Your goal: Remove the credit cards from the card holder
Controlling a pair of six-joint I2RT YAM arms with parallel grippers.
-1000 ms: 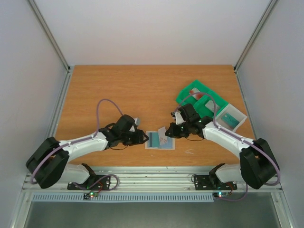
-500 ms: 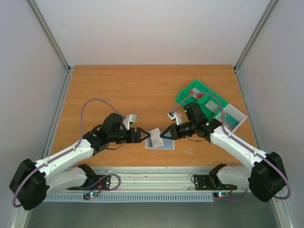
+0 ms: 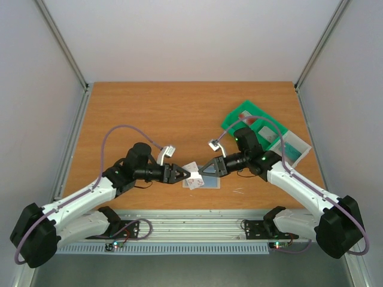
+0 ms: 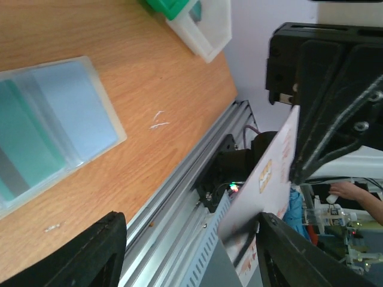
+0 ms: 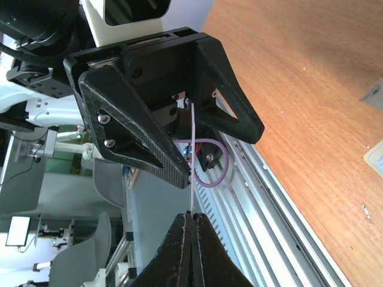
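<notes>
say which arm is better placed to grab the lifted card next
Left. The left gripper stands open with the lifted card between its fingers, ready to close; the right gripper is shut on that card's other edge.

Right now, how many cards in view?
3 for sure: a white card pinched in the right fingers, raised between the arms; a teal card and a blue card side by side in the holder. The tray may hold more, too small to tell.

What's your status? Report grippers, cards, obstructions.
Right gripper shut on a pale card, held aloft. Left gripper open, straddling it. Card holder holds teal card and blue card. Nothing blocking.
</notes>
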